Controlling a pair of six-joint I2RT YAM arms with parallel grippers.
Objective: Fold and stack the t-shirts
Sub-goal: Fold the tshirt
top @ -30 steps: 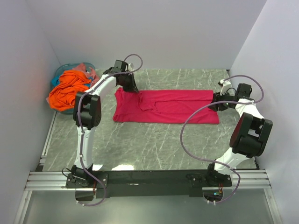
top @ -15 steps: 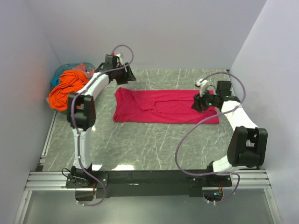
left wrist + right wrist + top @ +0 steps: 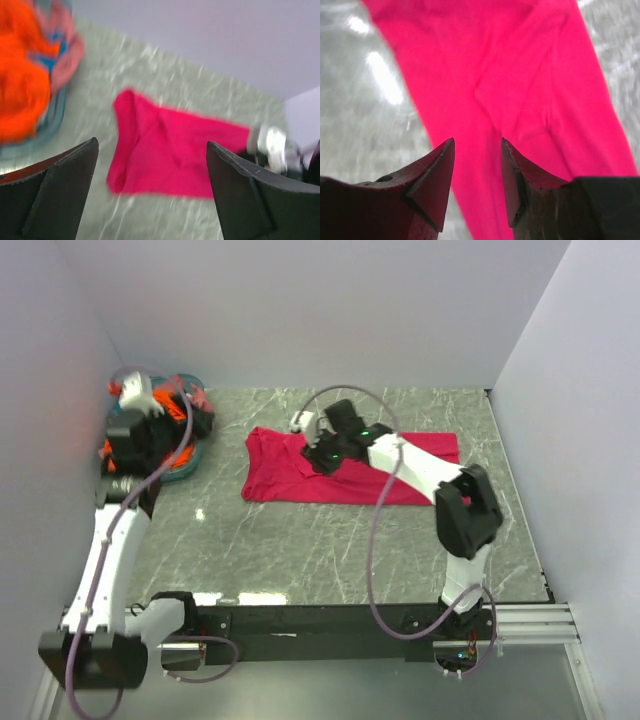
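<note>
Limp and light, the crimson shirt [image 3: 280, 475] lay flat on the table [image 3: 330, 540], probably best pinched at a corner; the right gripper [image 3: 477, 142] hung over it, jaws narrow and empty, the left gripper [image 3: 151, 145] wide and empty.

Blur and cover across the views
The left wrist view is motion-smeared, and its left edge cuts the orange t-shirt [image 3: 20, 75]. From above, the left arm [image 3: 110, 540] covers most of that shirt and the teal basket [image 3: 188, 458]; the right arm [image 3: 415, 465] hides the crimson t-shirt [image 3: 275, 465]'s middle.
</note>
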